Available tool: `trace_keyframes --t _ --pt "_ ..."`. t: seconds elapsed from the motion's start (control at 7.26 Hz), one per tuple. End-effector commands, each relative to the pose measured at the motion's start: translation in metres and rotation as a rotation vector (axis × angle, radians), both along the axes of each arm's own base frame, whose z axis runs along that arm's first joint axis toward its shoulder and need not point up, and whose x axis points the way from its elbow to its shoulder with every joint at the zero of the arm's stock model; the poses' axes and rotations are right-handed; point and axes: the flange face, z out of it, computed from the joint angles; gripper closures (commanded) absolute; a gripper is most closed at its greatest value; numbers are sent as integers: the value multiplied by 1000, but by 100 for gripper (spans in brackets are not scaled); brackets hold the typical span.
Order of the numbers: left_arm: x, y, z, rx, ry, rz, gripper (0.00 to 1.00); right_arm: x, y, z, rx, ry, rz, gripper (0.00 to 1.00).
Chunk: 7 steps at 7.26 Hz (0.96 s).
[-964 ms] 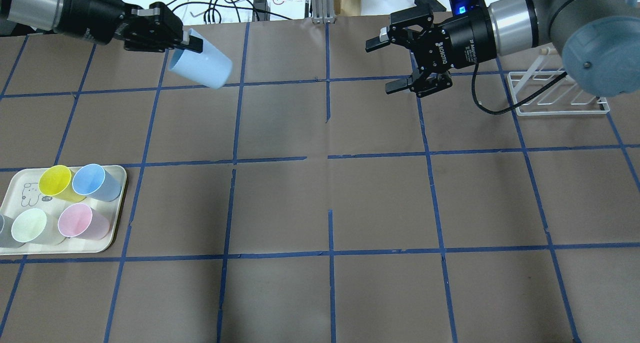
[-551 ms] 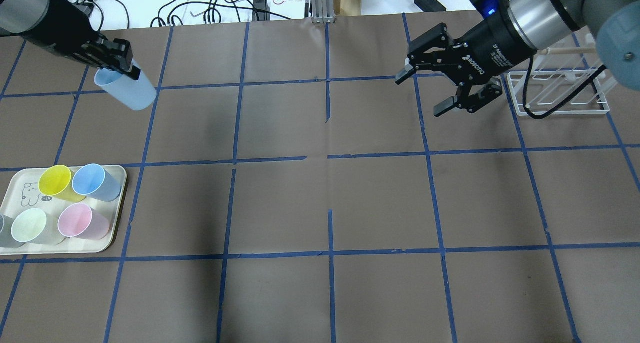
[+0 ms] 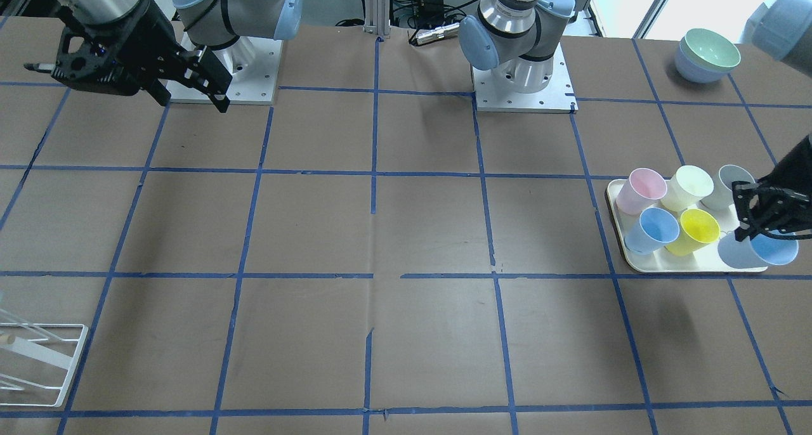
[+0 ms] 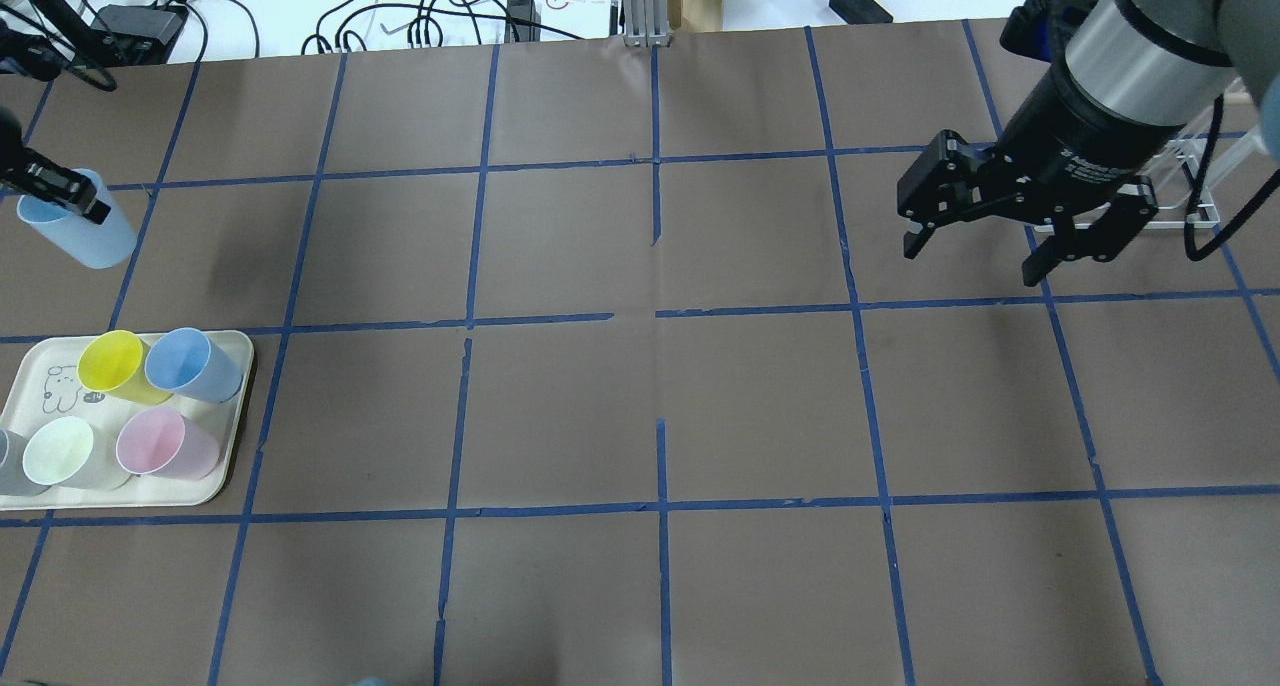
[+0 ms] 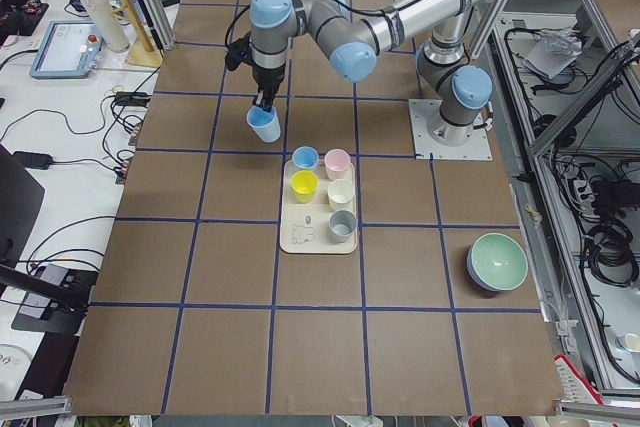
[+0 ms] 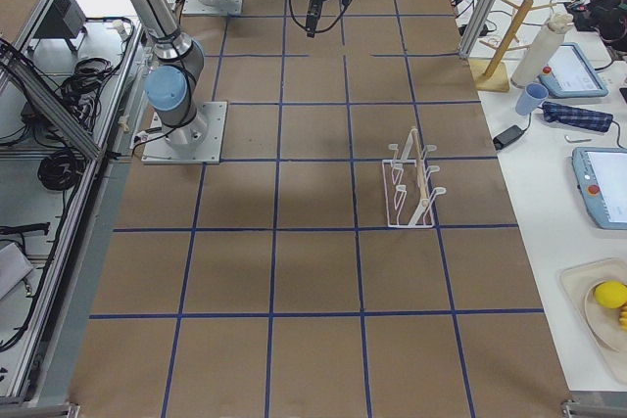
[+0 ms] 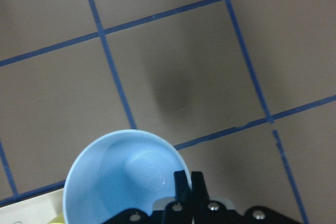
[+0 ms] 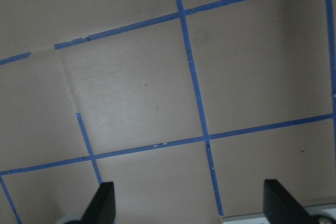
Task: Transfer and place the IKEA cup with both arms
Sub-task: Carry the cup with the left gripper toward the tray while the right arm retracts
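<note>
The IKEA cup (image 4: pixel 80 236), pale light blue, hangs from my left gripper (image 4: pixel 62 194), which is shut on its rim at the table's far left, just beyond the tray (image 4: pixel 238 406). In the left wrist view one finger (image 7: pixel 181 182) is inside the cup (image 7: pixel 115 177), which is open side up. The cup also shows in the front view (image 3: pixel 758 250) and the left view (image 5: pixel 264 125). My right gripper (image 4: pixel 970 263) is open and empty, pointing down over the right side of the table, with its fingertips (image 8: pixel 102 200) wide apart.
The tray holds a yellow cup (image 4: pixel 110 361), a deeper blue cup (image 4: pixel 180 361), a pale green cup (image 4: pixel 60 451), a pink cup (image 4: pixel 150 443) and a grey cup (image 4: pixel 5 463). A white wire rack (image 6: pixel 411 188) stands by the right gripper. Stacked bowls (image 3: pixel 707 56) sit near the left arm's base.
My left gripper has carried the cup from the far middle-left to the table's far left, near the tray. My right gripper has drawn back to the right and turned downward, still open.
</note>
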Motion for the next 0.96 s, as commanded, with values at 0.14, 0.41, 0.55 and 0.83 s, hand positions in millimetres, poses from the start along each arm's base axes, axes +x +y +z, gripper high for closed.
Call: trace_keyframes --t 0.14,0.41,0.55,0.83 --pt "116 34 -72 8 -17 29 98 4 1 4 -25 99 -8 0" --pt "123 51 -101 54 24 56 98 34 10 -4 -15 116 67 0" --pt "115 56 -111 70 42 60 98 36 10 -14 7 109 80 0" --pt "113 59 -119 83 56 66 97 35 11 -13 7 104 86 0"
